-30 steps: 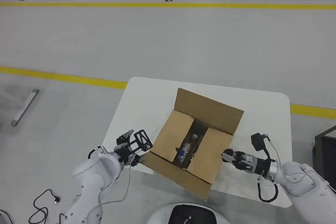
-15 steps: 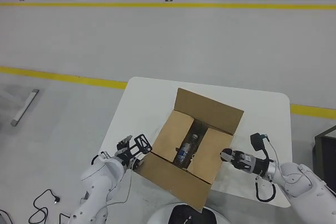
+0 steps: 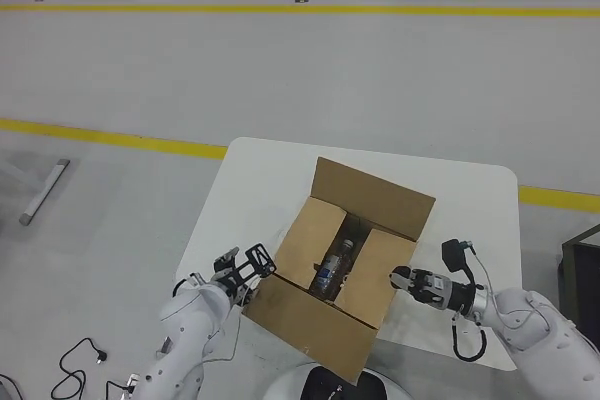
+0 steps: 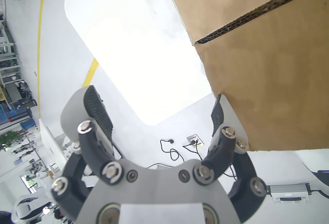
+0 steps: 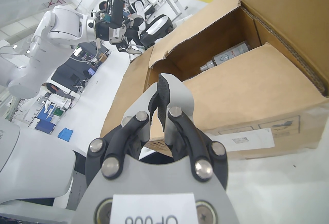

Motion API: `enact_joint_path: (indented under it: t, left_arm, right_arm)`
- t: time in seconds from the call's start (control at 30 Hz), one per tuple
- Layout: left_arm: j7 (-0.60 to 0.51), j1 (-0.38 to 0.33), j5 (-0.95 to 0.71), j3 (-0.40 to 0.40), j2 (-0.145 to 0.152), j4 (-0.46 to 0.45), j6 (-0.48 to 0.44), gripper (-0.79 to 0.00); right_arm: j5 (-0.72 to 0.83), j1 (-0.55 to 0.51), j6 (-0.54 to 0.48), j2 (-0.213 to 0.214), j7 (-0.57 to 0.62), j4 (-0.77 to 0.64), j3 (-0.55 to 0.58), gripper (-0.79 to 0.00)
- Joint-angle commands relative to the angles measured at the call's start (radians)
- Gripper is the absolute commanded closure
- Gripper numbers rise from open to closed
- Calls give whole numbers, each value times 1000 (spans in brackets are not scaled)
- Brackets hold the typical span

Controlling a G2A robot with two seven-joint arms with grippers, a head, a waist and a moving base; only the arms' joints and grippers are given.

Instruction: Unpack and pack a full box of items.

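A brown cardboard box (image 3: 370,195) stands on the white table (image 3: 270,180), its back flap up, its two side flaps lying half inward and its front flap hanging out over the table's near edge. A clear bottle (image 3: 330,268) lies inside, seen through the gap; the bottle (image 5: 226,56) rests near the front wall. My left gripper (image 3: 250,265) is open beside the box's left front corner, one finger close to the cardboard (image 4: 257,55). My right gripper (image 3: 405,278) is shut, tips against the box's right side by the flap fold (image 5: 257,96).
Bare table lies left of and behind the box. A dark cabinet (image 3: 590,270) stands off the table's right end. Cables (image 3: 75,360) lie on the floor at the lower left.
The left gripper has slid toward the box's front corner. The front flap has swung lower and outward. The right gripper has edged slightly toward the box.
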Motion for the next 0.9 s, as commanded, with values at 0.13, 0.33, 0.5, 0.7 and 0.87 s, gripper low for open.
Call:
enact_joint_path:
  t: [0.13,0.33,0.5,0.7,0.87]
  left_arm:
    - [35,-11,3,33,-1,36,57,-785]
    - [56,-19,-1,52,-1,56,98,-785]
    - [64,-14,-21,54,0,39,116,-785]
    - [27,-8,-124,32,3,-27,74,-785]
    - [-42,-11,-241,14,7,-88,-19,-785]
  right_arm:
    - [13,5,-2,-1,37,12,-15,0]
    - [20,17,-1,-1,73,17,-23,0]
    - [40,17,-13,-1,56,14,-11,0]
    - [103,-3,-45,7,78,-3,4,0]
    - [129,-15,-45,15,114,-17,15,0]
